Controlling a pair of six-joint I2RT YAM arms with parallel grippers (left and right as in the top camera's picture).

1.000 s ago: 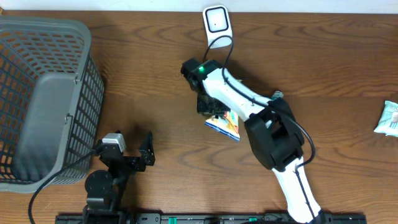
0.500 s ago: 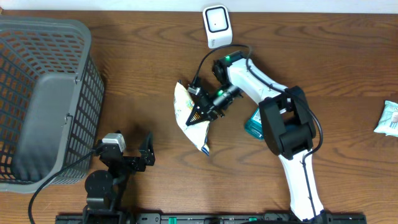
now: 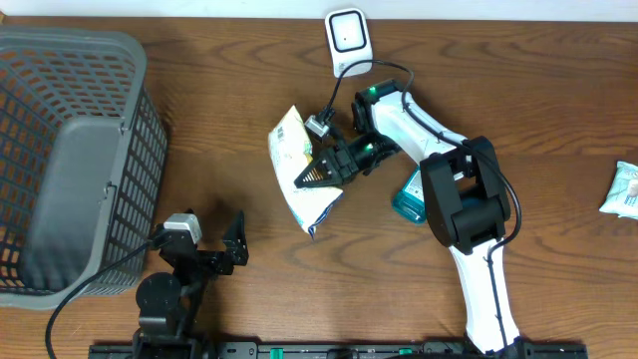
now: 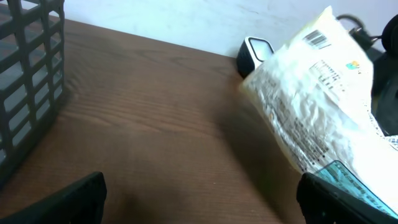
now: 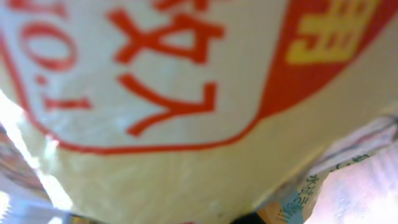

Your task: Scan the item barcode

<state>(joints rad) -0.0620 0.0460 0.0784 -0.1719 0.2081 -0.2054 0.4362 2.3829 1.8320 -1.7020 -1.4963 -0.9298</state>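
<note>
While the right claw (image 3: 319,177) is clamped shut on the snack bag (image 3: 297,170), the bag is held tilted off the worktop (image 3: 229,110), just below the white scanner (image 3: 347,40) and apart from it. In the left wrist view, the barcode (image 4: 317,40) sits near the bag's upper end, on the pale crinkled face. The right wrist view is filled with the bag's red print, too close to show its fingers. The left claw (image 3: 212,242) stands wide apart with nothing in it, raised near the front edge beside the grey basket (image 3: 70,160). A teal packet (image 3: 407,195) lies by the right arm. A small packet (image 3: 625,189) lies at the far right edge.
</note>
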